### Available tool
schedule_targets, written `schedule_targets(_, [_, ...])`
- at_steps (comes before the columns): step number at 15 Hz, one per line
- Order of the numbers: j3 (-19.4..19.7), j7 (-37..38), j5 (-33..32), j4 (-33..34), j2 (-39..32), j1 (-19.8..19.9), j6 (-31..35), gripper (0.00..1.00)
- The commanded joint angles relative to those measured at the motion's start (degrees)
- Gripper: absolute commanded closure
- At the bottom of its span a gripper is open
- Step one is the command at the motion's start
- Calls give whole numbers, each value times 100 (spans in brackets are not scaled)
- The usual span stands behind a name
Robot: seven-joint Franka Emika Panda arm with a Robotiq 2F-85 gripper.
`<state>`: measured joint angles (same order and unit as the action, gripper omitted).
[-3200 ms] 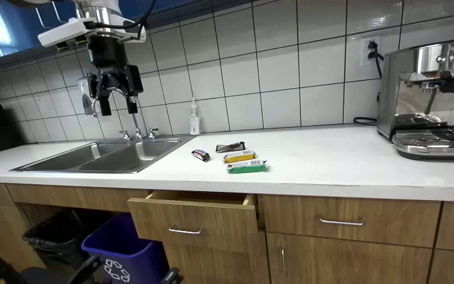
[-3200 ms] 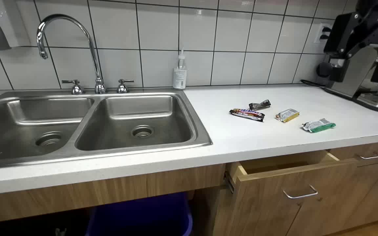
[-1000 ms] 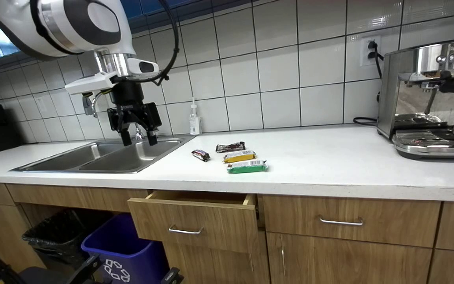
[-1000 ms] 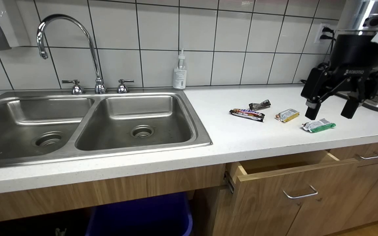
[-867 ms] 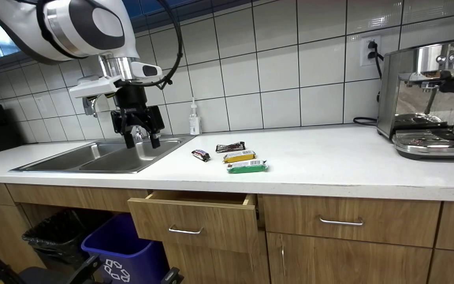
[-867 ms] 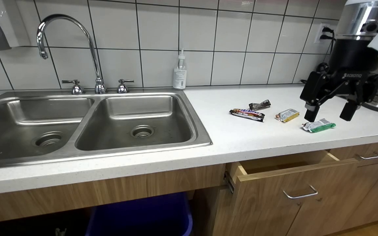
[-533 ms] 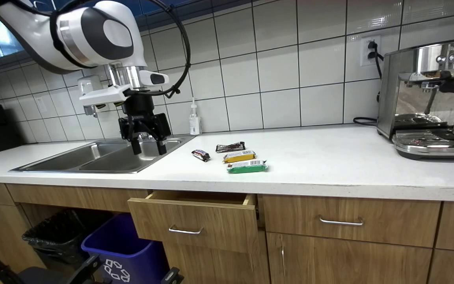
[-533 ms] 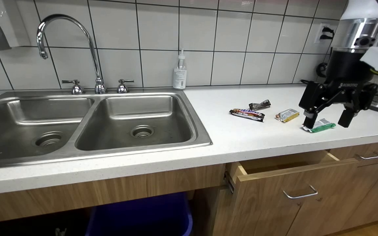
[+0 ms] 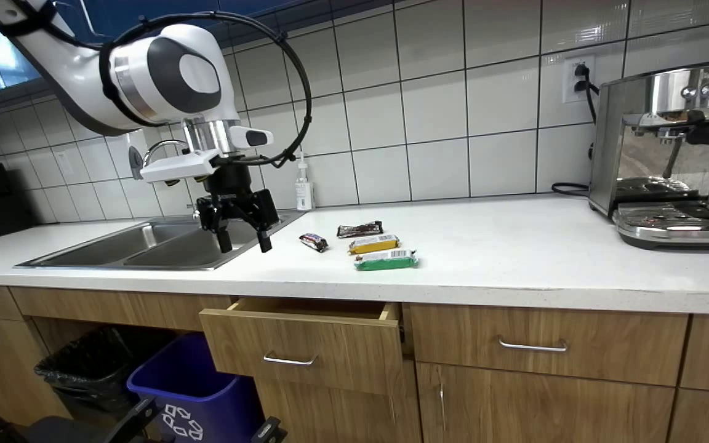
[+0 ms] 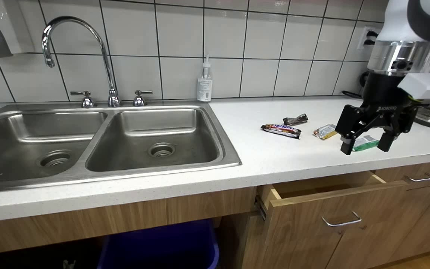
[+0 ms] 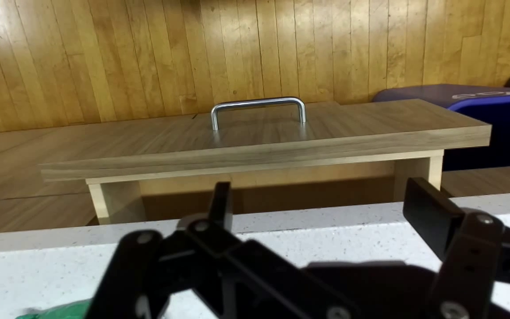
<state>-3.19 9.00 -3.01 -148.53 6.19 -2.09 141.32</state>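
Observation:
My gripper (image 9: 245,246) is open and empty, pointing down above the white counter. It also shows in an exterior view (image 10: 366,147), where it partly covers a green-and-white wrapped bar (image 10: 366,143). In the wrist view its fingers (image 11: 222,199) stand wide apart, with the counter edge and the pulled-out wooden drawer (image 11: 255,153) beyond them. The green bar (image 11: 67,310) is cut off at the lower left there. A yellow bar (image 9: 374,244), a dark brown bar (image 9: 359,230) and a striped dark bar (image 9: 313,242) lie on the counter near it.
A double steel sink (image 10: 230,153) with a tall faucet (image 10: 106,63) is set in the counter. A pump bottle (image 10: 204,87) stands by the wall. A coffee machine (image 9: 668,154) stands on the counter. A blue bin (image 9: 207,394) and a black-lined bin (image 9: 93,363) are below.
The arm came into fuller view, and my open gripper moved down toward the counter, rightward in an exterior view. The bars and the drawer have not moved.

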Motion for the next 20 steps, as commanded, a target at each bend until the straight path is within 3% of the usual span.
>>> schedule_targets(1, [23, -56, -142, 172, -335, 42, 243, 0])
schedule_targets(9, [56, -35, -261, 346, -996, -7, 597, 0])
schedule_targets(20, [371, 459, -994, 636, -1898, -203, 1310, 0])
